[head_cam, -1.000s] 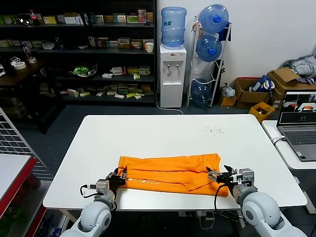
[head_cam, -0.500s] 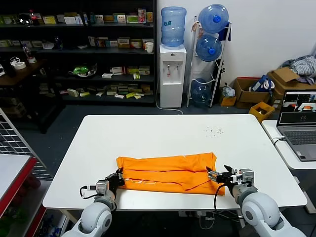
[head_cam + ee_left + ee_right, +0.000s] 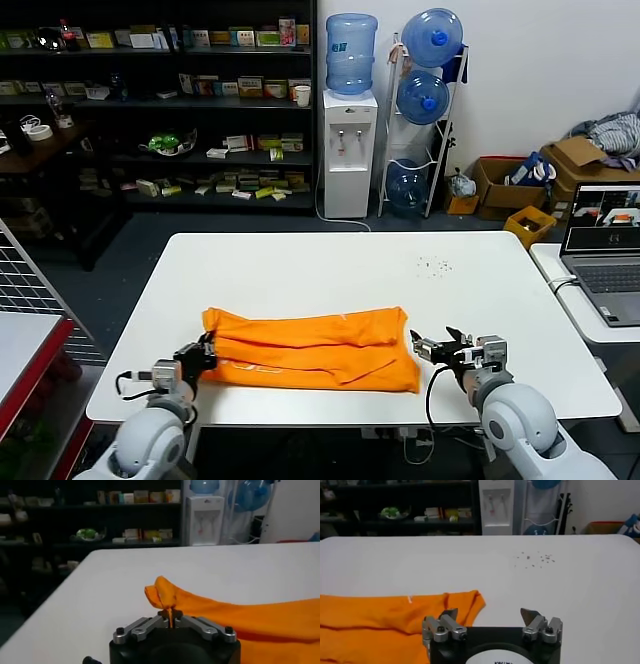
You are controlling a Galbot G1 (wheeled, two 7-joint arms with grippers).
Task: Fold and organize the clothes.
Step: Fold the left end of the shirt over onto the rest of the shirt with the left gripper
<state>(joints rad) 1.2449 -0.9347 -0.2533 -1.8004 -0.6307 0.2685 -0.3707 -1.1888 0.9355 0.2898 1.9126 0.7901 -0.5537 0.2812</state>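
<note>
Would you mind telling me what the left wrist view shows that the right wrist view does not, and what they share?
Only the left wrist view shows the left gripper shut on a bunched end of the orange T-shirt, with the fabric pinched between its jaws. Only the right wrist view shows the right gripper open and holding nothing, with small dark specks on the bare tabletop beyond it. Both show the shirt lying on the white table, the dark shelves and the water dispenser behind.
</note>
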